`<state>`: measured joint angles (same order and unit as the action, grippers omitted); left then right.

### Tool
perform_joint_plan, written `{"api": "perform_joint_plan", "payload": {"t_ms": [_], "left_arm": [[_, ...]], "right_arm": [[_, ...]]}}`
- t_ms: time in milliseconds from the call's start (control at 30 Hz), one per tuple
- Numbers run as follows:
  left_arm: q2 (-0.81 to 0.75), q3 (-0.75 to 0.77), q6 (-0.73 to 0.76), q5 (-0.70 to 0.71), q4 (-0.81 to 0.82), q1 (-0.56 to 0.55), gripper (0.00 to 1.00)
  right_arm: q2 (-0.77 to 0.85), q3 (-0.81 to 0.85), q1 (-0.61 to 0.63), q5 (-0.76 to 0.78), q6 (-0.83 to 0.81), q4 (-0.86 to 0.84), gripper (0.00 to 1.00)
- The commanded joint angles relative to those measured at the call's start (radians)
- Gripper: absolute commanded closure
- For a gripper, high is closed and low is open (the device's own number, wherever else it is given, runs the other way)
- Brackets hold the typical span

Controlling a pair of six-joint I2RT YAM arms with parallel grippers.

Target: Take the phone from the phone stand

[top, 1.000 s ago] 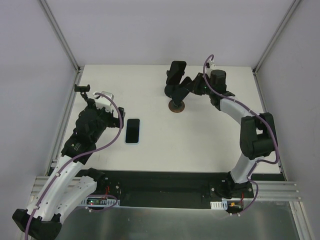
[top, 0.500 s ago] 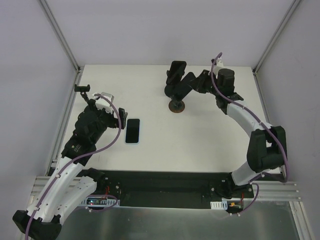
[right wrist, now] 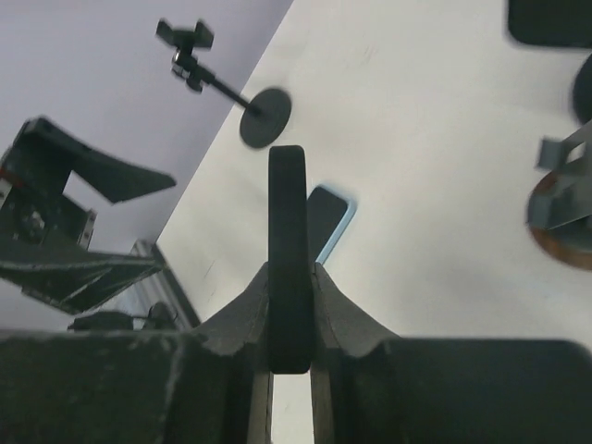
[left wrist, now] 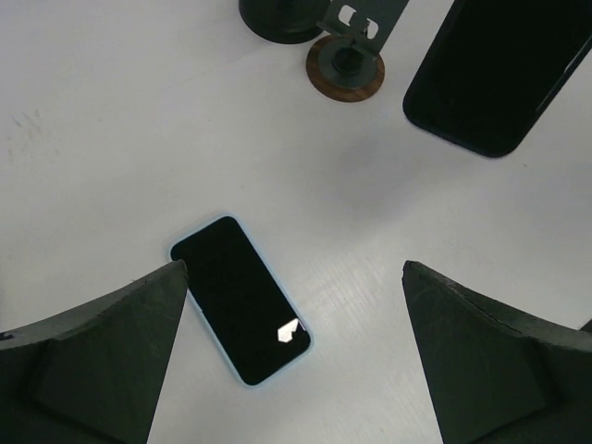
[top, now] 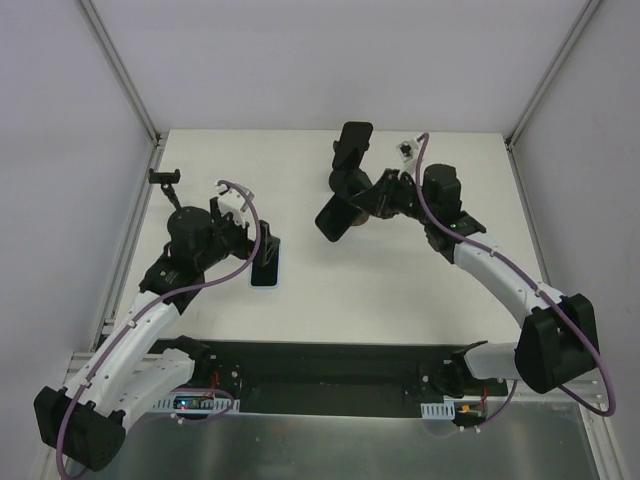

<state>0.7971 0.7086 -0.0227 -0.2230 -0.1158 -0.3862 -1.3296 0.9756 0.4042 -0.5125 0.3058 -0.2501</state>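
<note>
A black phone (top: 334,217) hangs tilted above the table, with my right gripper (top: 362,203) shut on it. In the right wrist view the phone (right wrist: 289,250) shows edge-on, pinched between both fingers. The phone stand (left wrist: 345,66), a brown disc with a grey metal bracket, stands bare just right of the held phone (left wrist: 495,69); it also shows at the right edge of the right wrist view as the stand (right wrist: 564,205). My left gripper (left wrist: 294,370) is open, hovering over a blue-cased phone (left wrist: 240,298) that lies flat.
A second black phone (top: 352,146) sits on a stand with a round black base (left wrist: 282,11) at the back. A small clamp stand (right wrist: 222,85) stands at the far left. The blue-cased phone (top: 265,262) lies left of centre.
My right gripper has carried the black phone off the brown stand, toward the left and nearer. My left arm has swung right, over the blue-cased phone.
</note>
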Motion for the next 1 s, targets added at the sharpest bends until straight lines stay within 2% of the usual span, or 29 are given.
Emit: {"api": "perform_joint_plan", "payload": {"t_ms": [0, 200, 367, 567, 733, 967], "left_arm": [[0.025, 0.072, -0.059, -0.070, -0.002, -0.031, 0.01], [0.086, 0.091, -0.100, 0.071, -0.019, -0.144, 0.01], [0.192, 0.103, -0.117, 0.200, -0.021, -0.313, 0.01], [0.284, 0.166, -0.135, 0.289, -0.021, -0.436, 0.01], [0.362, 0.203, -0.158, 0.341, -0.021, -0.488, 0.01], [0.441, 0.247, -0.189, 0.336, -0.021, -0.530, 0.01]], "right_arm": [[0.049, -0.037, 0.089, -0.061, 0.061, -0.049, 0.99], [0.014, -0.089, 0.183, -0.073, 0.124, -0.084, 0.99], [-0.008, -0.135, 0.208, -0.101, 0.157, -0.132, 0.99], [-0.026, -0.164, 0.216, -0.115, 0.174, -0.155, 0.99], [-0.031, -0.184, 0.216, -0.126, 0.182, -0.169, 0.99], [-0.022, -0.202, 0.216, -0.136, 0.185, -0.178, 0.99]]}}
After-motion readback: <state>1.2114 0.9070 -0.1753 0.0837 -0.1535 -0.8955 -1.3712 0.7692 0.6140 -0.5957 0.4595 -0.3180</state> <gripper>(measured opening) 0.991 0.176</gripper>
